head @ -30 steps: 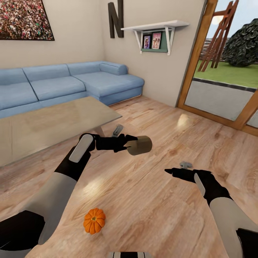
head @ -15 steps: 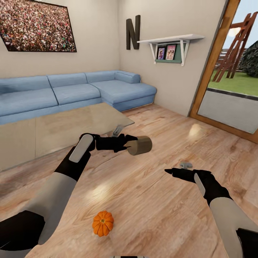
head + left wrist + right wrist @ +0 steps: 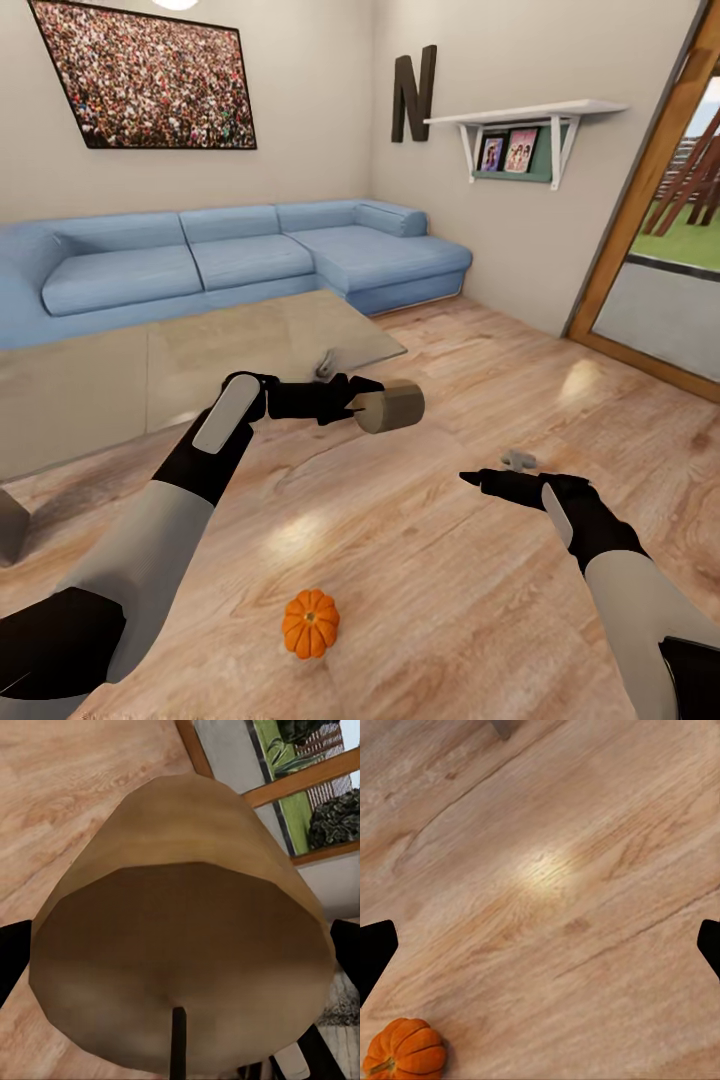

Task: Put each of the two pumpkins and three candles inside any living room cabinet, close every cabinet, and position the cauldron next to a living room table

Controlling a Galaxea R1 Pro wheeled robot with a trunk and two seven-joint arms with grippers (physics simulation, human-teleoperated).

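Plank floor point(image 3: 450, 600) open, left fingers point(image 3: 345, 400) clamping candle point(image 3: 392, 405), right fingers point(image 3: 480, 480) spread wide

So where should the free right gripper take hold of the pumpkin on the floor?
Probably from above, fingers spanning the ribbed body of the pumpkin on two opposite sides. It sits upright on the floor, and the open right gripper has nothing in it.

Tan candle point(image 3: 392, 405) in black left gripper point(image 3: 352, 399), bright orange ribbed pumpkin point(image 3: 310, 623) near on light wood-grain floor point(image 3: 450, 560) — far, blue sofa point(image 3: 230, 260), greyish glossy table point(image 3: 150, 375) — black right gripper point(image 3: 470, 479).
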